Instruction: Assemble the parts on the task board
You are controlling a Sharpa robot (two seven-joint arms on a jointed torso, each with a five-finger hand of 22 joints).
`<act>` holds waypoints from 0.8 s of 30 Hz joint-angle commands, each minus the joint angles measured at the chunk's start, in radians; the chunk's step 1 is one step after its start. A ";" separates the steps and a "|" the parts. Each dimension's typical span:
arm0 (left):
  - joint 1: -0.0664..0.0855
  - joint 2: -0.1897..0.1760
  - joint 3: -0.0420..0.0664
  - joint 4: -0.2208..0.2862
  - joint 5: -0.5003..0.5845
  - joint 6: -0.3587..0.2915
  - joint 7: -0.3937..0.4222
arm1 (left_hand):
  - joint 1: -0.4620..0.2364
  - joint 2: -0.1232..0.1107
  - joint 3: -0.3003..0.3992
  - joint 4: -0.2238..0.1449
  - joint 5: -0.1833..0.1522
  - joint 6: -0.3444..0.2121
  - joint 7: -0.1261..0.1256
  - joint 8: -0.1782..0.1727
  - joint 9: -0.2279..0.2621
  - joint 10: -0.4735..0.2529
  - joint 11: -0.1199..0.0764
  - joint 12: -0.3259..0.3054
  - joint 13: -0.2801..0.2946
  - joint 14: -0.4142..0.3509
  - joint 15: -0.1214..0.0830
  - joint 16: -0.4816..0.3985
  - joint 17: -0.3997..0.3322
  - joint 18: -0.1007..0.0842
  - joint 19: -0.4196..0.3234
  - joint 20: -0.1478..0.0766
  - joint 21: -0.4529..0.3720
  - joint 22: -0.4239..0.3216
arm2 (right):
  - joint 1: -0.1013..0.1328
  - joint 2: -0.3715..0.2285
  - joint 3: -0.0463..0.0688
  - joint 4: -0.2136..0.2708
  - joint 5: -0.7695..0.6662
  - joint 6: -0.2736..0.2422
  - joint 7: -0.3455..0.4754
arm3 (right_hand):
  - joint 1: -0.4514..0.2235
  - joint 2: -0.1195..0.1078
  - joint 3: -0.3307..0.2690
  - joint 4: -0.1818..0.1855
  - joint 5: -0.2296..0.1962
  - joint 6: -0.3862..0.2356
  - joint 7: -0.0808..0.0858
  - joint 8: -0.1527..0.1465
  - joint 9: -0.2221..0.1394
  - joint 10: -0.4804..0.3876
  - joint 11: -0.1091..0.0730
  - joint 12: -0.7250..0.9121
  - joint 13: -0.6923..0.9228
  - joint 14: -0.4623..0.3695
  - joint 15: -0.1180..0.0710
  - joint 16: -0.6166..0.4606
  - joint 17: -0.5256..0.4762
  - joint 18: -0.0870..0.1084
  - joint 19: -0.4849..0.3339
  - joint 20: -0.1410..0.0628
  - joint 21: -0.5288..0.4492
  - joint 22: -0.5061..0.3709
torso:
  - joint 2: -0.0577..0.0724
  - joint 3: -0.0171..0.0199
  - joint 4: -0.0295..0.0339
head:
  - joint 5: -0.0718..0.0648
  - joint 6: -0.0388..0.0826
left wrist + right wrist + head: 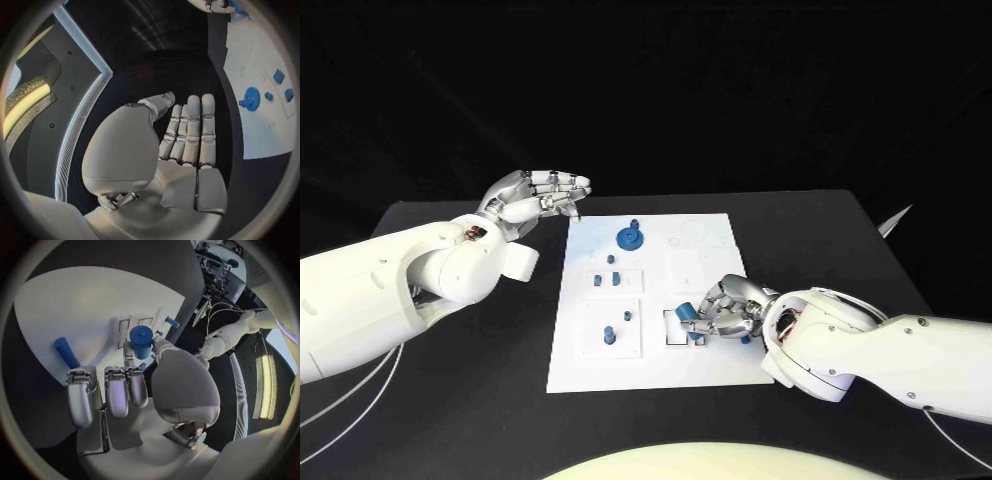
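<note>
The white task board (632,370) lies in the middle of the black table. My right hand (728,311) is low over the board's near right part and pinches a blue cylinder (687,316) between thumb and fingers; the right wrist view shows this cylinder (141,340) upright at the fingertips of that hand (125,390) above the board (81,305). A blue gear (630,237) sits at the board's far end. Four small blue pieces (607,279) and a blue peg (610,334) stand on its left half. My left hand (540,194) hovers past the board's far left corner, fingers straight, holding nothing.
In the left wrist view the open left hand (185,142) is off the board's edge (256,140), with the gear (251,98) and small blue pieces (279,76) beyond it. A thin silver object (893,221) lies at the table's right edge.
</note>
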 commanded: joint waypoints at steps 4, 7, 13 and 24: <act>0.001 0.001 0.001 0.004 0.005 0.020 0.003 | -0.005 0.011 -0.001 0.003 0.007 -0.001 -0.002 0.006 0.001 -0.008 0.001 0.008 -0.002 -0.010 0.001 -0.006 -0.002 0.005 -0.006 0.001 -0.003 0.001 | -0.002 0.018 0.000 -0.009 0.007 0.040 -0.006 | -0.020 -0.007 0.010 0.000 -0.007 0.072 -0.056 0.020 0.038 0.068 -0.014 -0.001 0.210 0.086 -0.013 0.004 0.155 -0.007 0.105 -0.008 0.005 0.263 | 0.000 0.0013 0.0002 | 0.004 -0.003; 0.001 0.001 0.001 0.004 0.005 0.020 0.003 | -0.005 0.011 -0.001 0.003 0.007 -0.001 -0.002 0.006 0.001 -0.008 0.001 0.008 -0.002 -0.010 0.001 -0.006 -0.002 0.005 -0.006 0.001 -0.003 0.001 | -0.003 0.025 0.000 -0.012 0.008 0.045 -0.005 | -0.024 -0.012 0.011 -0.001 -0.007 0.075 -0.058 0.024 0.040 0.069 -0.015 0.001 0.211 0.086 -0.015 0.004 0.156 -0.007 0.105 -0.010 0.005 0.263 | 0.000 0.0016 -0.0008 | 0.007 -0.004; 0.001 0.001 0.001 0.004 0.005 0.020 0.002 | -0.005 0.011 -0.001 0.003 0.007 -0.001 -0.002 0.006 0.001 -0.008 0.001 0.008 -0.002 -0.010 0.001 -0.006 -0.002 0.005 -0.006 0.001 -0.003 0.001 | -0.005 0.037 0.000 -0.022 0.007 0.038 -0.006 | -0.030 -0.014 0.011 0.000 -0.007 0.076 -0.059 0.026 0.042 0.070 -0.016 0.000 0.211 0.086 -0.015 0.004 0.156 -0.007 0.105 -0.010 0.005 0.263 | 0.000 0.0017 -0.0007 | 0.009 -0.003; 0.001 0.003 0.001 0.004 0.005 0.020 0.002 | -0.005 0.011 -0.001 0.003 0.007 -0.001 -0.002 0.006 0.001 -0.008 0.001 0.008 -0.002 -0.010 0.001 -0.006 -0.002 0.005 -0.006 0.001 -0.003 0.001 | -0.006 0.055 0.000 -0.056 0.011 0.054 0.000 | -0.098 -0.028 -0.001 0.001 -0.071 0.072 -0.063 0.044 0.057 0.071 -0.020 0.000 0.213 0.087 -0.020 0.005 0.161 -0.007 0.105 -0.016 0.005 0.263 | 0.001 0.0012 -0.0002 | 0.016 -0.001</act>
